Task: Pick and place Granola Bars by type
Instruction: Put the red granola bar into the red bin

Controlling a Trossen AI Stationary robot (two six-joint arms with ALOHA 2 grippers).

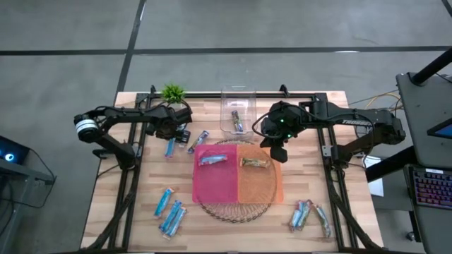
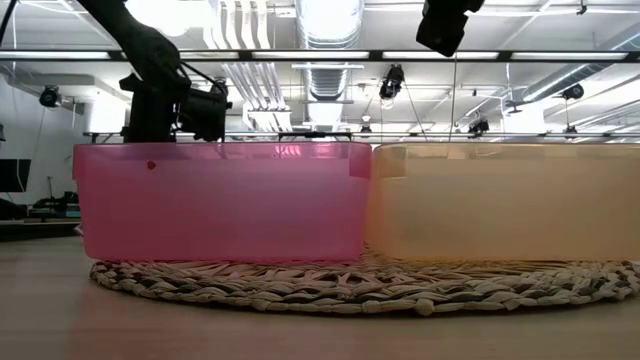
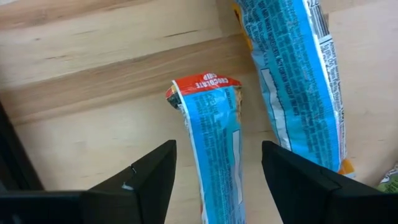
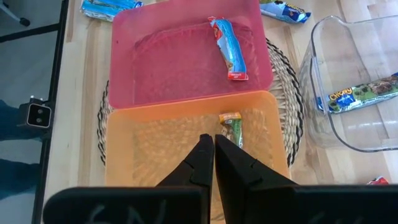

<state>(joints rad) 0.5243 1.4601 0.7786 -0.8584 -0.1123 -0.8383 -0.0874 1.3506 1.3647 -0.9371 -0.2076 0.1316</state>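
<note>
Wooden table [image 1: 141,212] held pink bin [image 1: 215,185] with one blue bar [image 1: 212,161], orange bin [image 1: 263,185] with one brown bar [image 1: 256,163], clear tub [image 1: 236,104] with a dark bar [image 1: 236,120], left gripper [image 3: 214,171] spread around a blue-wrapped bar [image 3: 214,155], right gripper [image 4: 214,155] pressed together above the orange bin.

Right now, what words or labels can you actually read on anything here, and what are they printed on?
"CHOCOLATE CHIP": red end seal of the light blue bar between the left gripper's fingers.
"CHEWY", roughly: dark-wrapped bar in the clear bin; partly blurred.
Fine print on the neighbouring blue bar: too small to read.
</note>
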